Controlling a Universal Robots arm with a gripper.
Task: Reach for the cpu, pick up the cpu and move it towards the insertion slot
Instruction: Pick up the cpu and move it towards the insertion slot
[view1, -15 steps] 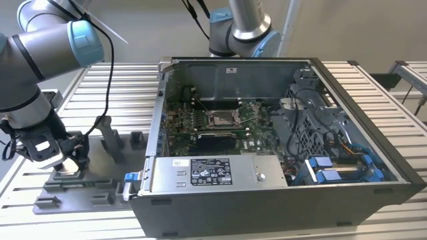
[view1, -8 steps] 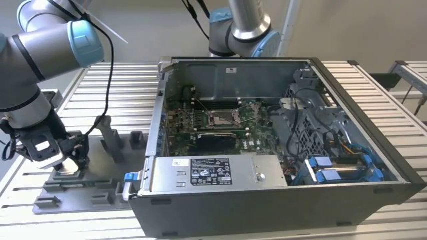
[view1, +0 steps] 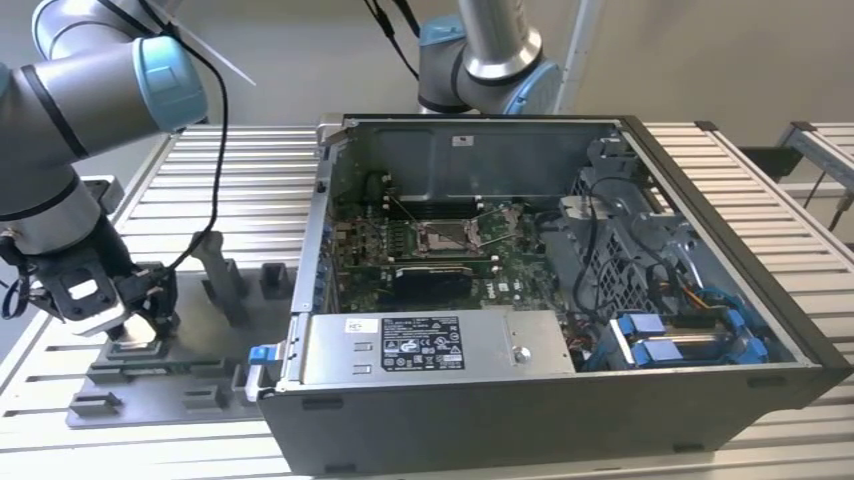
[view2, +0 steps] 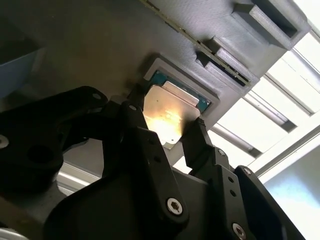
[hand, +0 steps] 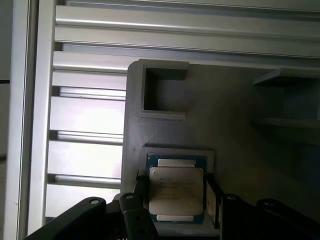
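The cpu (hand: 176, 192), a flat silvery square with a thin green edge, lies in a recess of the grey fixture (hand: 165, 135). My gripper (hand: 176, 200) is down over it, one black finger pressed against each opposite side. In the second wrist view the cpu (view2: 170, 112) sits between the fingertips (view2: 197, 135) of the gripper (view2: 165, 115), level with the recess. In the exterior view the gripper (view1: 134, 335) stands on the fixture (view1: 160, 380) at the exterior view's left. The insertion slot (view1: 441, 237), a metal-framed socket, lies in the green motherboard inside the case.
The open computer case (view1: 721, 330) stands to the exterior view's right of the fixture, with a power supply (view1: 427, 345) along its near wall and cables and blue clips at its right end. Upright fixture posts (view1: 220, 275) rise between gripper and case. Ribbed aluminium table (view1: 240, 170) lies beneath.
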